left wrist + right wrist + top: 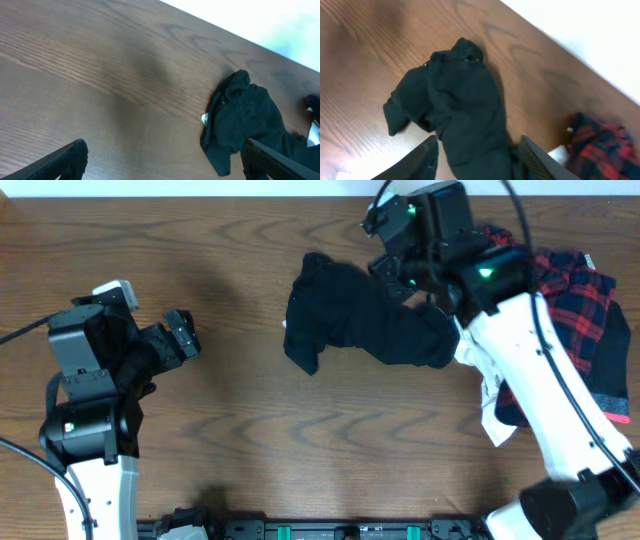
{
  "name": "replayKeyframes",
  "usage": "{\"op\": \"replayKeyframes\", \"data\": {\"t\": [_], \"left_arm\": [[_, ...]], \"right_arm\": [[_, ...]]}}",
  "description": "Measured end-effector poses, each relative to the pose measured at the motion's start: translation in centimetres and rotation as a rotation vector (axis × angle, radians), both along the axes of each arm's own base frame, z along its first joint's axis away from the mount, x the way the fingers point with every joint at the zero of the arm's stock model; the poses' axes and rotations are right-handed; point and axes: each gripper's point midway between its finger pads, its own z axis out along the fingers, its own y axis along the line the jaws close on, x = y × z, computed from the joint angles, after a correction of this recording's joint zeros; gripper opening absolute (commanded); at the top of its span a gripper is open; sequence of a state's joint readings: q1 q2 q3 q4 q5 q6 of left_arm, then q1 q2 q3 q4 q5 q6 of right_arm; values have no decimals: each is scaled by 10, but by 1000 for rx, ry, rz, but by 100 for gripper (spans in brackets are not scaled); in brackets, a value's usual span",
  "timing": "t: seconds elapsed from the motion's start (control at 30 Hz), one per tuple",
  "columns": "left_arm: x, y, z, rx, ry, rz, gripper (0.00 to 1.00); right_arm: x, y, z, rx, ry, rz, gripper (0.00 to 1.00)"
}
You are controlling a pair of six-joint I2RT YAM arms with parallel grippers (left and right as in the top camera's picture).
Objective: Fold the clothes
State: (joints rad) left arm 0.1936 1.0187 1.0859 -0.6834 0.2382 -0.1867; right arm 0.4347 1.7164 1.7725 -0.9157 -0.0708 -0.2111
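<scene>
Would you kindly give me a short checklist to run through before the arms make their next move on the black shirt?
1. The left gripper is open and empty: ok.
2. The black shirt lies flat: not ok; it is crumpled in a heap.
3. The right gripper has a firm hold on the shirt: not ok; its fingers are well above the fabric.
4. The plaid piece is separate from the shirt: cannot tell; the right arm covers where they would meet.
5. There is room on the table between the shirt and the left gripper for spreading: ok.
</scene>
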Motion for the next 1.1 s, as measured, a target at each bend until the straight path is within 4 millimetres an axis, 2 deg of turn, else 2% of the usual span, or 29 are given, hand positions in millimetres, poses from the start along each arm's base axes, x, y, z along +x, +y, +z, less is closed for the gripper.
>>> {"op": "replayKeyframes", "data": {"t": [0.17,0.3,0.37,0.53,0.63,0.73,0.9,1.1], "left_arm": [[-1,0,-2,-2,10,0,98],[-1,-1,-2,-4,11,-2,98],[-1,-1,-2,-4,11,-2,98],[-2,-1,-3,-5,14,-2,98],[-2,-1,-3,-5,13,-2,98],[-2,-1,-3,-5,13,-2,98],[-2,-1,-3,-5,14,-2,98],[-2,-1,-3,-6,16,-2,98]], "right_arm": [[10,13,-56,-31,128,8,48],[15,24,-88,-41,186,14,47],[23,33,-95,-30,172,25,49],[52,67,-96,37,51,59,48],[66,85,-109,58,12,78,47],[79,98,-130,62,-14,78,47],[100,108,-163,70,-44,52,48],[111,111,-175,81,-68,34,47]]}}
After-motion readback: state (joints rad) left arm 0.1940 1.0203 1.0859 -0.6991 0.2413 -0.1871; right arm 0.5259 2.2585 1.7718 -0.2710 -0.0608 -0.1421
